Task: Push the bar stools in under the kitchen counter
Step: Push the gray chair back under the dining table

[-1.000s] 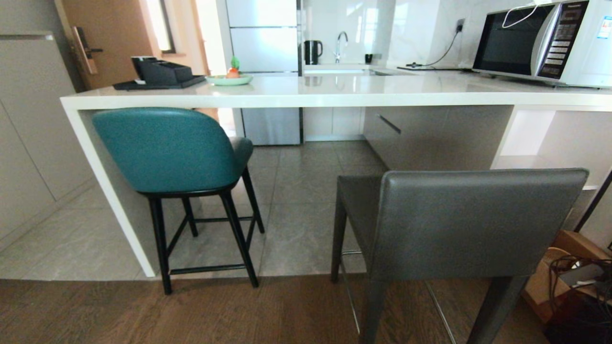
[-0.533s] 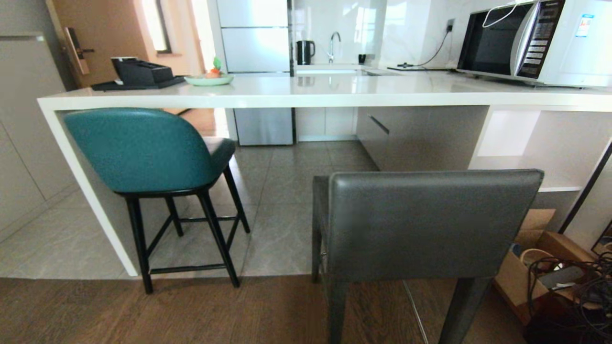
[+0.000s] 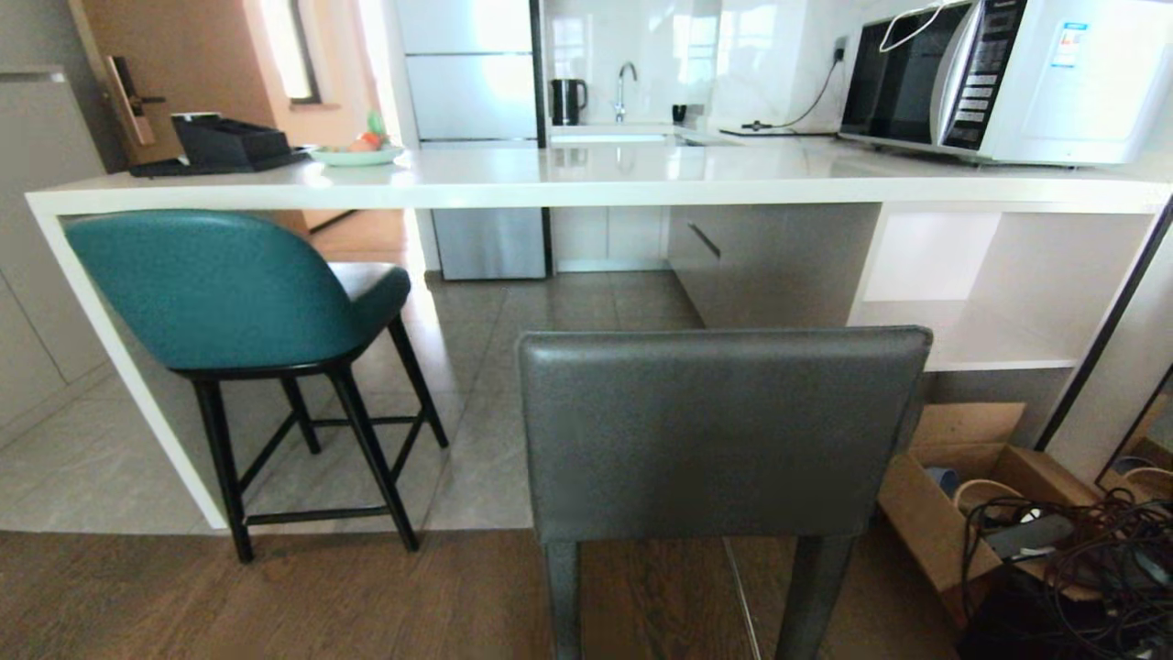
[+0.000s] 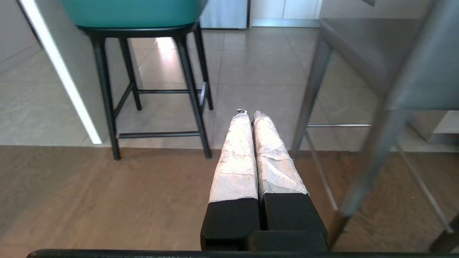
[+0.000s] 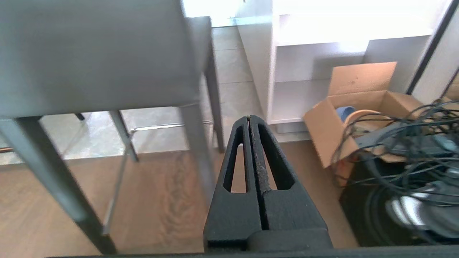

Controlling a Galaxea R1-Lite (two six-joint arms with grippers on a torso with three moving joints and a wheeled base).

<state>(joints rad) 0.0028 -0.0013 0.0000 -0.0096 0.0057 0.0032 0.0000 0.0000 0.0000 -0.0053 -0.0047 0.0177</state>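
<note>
From the head, the grey stool (image 3: 724, 431) is standing out from the counter (image 3: 586, 179); the teal stool (image 3: 229, 293) is sitting tucked under. The left claw (image 4: 250, 114), pinched empty, is hanging low beside the grey legs. The right claw (image 5: 248, 120), pinched empty, is probably below seat height and should be lifting to the backrest, pushing squarely.

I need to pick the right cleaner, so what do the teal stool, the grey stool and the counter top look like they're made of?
Teal stool: back looks like leather or faux leather, with a fine grain and soft sheen; thin matte black legs, probably metal.
Grey stool: smooth leather-like back; grey legs look metal.
Kitchen counter: glossy white slab that mirrors the tap, likely stone or a stone-look composite.
</note>
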